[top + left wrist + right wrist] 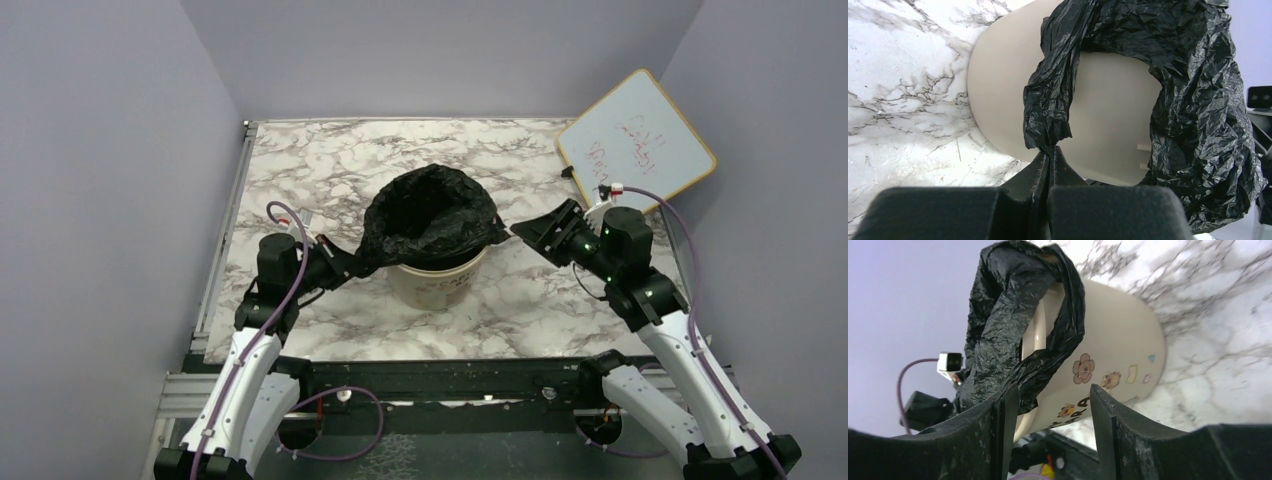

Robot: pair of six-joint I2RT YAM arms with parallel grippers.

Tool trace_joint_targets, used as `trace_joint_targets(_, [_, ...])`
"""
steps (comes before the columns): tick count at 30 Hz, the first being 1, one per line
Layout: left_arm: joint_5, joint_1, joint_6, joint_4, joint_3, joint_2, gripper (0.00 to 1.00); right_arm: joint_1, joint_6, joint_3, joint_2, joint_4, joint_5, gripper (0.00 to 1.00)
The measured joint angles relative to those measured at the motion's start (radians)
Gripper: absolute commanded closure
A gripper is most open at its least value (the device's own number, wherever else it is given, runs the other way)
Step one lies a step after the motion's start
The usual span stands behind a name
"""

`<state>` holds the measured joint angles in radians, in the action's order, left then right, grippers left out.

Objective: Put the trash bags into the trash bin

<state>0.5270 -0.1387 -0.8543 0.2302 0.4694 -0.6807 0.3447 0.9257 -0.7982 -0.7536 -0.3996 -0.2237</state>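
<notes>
Left gripper (1050, 156) clamped on trash bag (430, 215) edge; right gripper (1054, 390) jaws apart, gripping nothing. Bag lines trash bin (440, 282) mid-table (300, 170), mostly done. Remaining: grip right side too, pull bag over front rim, let go.

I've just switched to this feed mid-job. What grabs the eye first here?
The glossy black trash bag dominates, draped over the mouth of the beige trash bin at mid-table. The left claw is shut on a twisted end of it at the bin's left side, while the right claw stands open at the bin's right. A scribbled whiteboard leans in the far right corner.
</notes>
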Motion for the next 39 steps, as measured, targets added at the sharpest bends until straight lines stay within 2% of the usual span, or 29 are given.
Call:
trace_joint_targets(5, [0.0, 0.0, 0.003, 0.0, 0.009, 0.0, 1.0, 0.0, 0.168, 0.082, -0.037, 0.107, -0.079, 0.4])
trace_joint_targets(12, [0.0, 0.0, 0.006, 0.0, 0.013, 0.0, 1.0, 0.0, 0.291, 0.125, -0.092, 0.254, -0.141, 0.41])
trace_joint_targets(18, [0.0, 0.0, 0.01, 0.0, 0.013, -0.001, 1.0, 0.0, 0.343, 0.152, -0.104, 0.337, -0.167, 0.62])
trace_joint_targets(22, [0.0, 0.0, 0.01, 0.0, 0.013, -0.002, 1.0, 0.0, 0.357, 0.166, -0.105, 0.343, -0.166, 0.67])
trace_joint_targets(24, [0.0, 0.0, 0.01, 0.0, 0.013, -0.002, 1.0, 0.0, 0.356, 0.166, -0.103, 0.323, -0.161, 0.75])
trace_joint_targets(26, [0.0, 0.0, 0.01, 0.0, 0.013, -0.002, 1.0, 0.0, 0.357, 0.172, -0.101, 0.321, -0.155, 0.92])
trace_joint_targets(28, [0.0, 0.0, 0.01, 0.0, 0.013, -0.003, 1.0, 0.0, 0.358, 0.19, -0.089, 0.331, -0.152, 0.98])
trace_joint_targets(34, [0.001, 0.0, 0.01, -0.001, 0.018, -0.01, 1.0, 0.0, 0.348, 0.216, -0.098, 0.338, -0.152, 0.99])
trace_joint_targets(35, [0.001, 0.0, 0.01, 0.0, 0.023, -0.011, 1.0, 0.0, 0.34, 0.216, -0.103, 0.337, -0.154, 0.95])
trace_joint_targets(39, [0.005, 0.0, 0.01, -0.004, 0.04, -0.011, 1.0, 0.0, 0.304, 0.212, -0.127, 0.315, -0.169, 0.68])
